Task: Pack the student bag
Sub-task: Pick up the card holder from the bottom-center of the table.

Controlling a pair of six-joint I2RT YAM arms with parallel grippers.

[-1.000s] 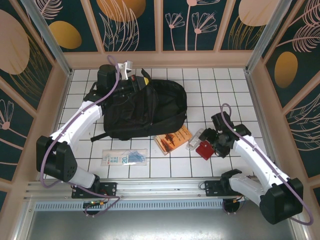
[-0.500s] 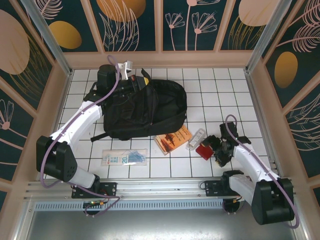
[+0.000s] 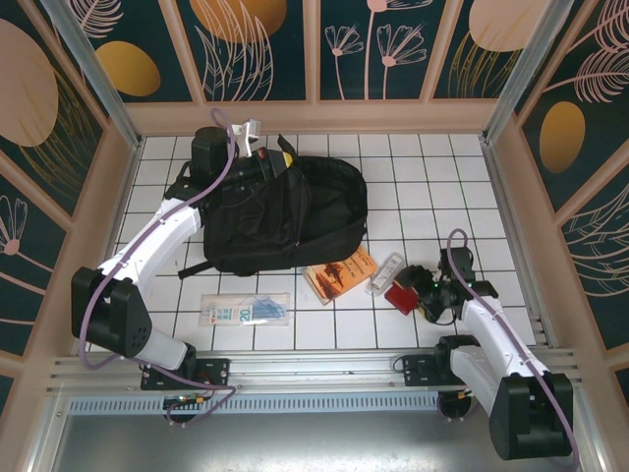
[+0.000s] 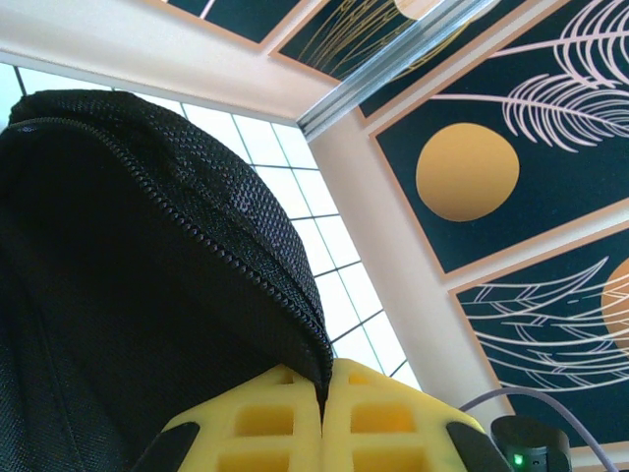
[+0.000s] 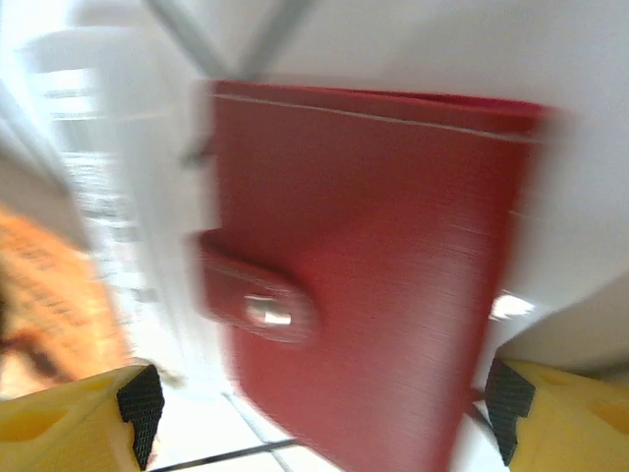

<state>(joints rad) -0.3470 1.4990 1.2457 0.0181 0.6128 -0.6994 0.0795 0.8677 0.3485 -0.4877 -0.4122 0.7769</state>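
**Packing under way.** The left pincer (image 4: pixel 322 418) is clenched on the zip-edged rim of the student bag (image 3: pixel 295 211). Its yellow fingers are pressed together with the black fabric nipped between them, at the upper left of the overhead frame, close to the far wall (image 3: pixel 314 116).

The black backpack lies flat on the white tiled surface (image 3: pixel 432 177), left of centre. Its long axis runs roughly left to right with a slight tilt. The rounded end points right, the held end sits upper left, and a strap lies at the lower left. Open tiles stretch from the bag's right side to the right wall (image 3: pixel 503 197), while little room separates its other side from the left wall (image 3: pixel 123 197).

At the lower right, the right pincer (image 3: pixel 417 293) is released, its yellow fingertips (image 5: pixel 69 423) spread either side of a red snap wallet (image 5: pixel 364 265) lying on the tiles. The wrist view is blurred, so contact cannot be told. Just left of the wallet is a pale oblong item (image 3: pixel 385 272), then an orange booklet (image 3: pixel 339 273) just beside the bag's lower edge. A clear packet (image 3: pixel 246 311) with blue print lies below the bag, apart from it, near the front rail (image 3: pixel 314 366).
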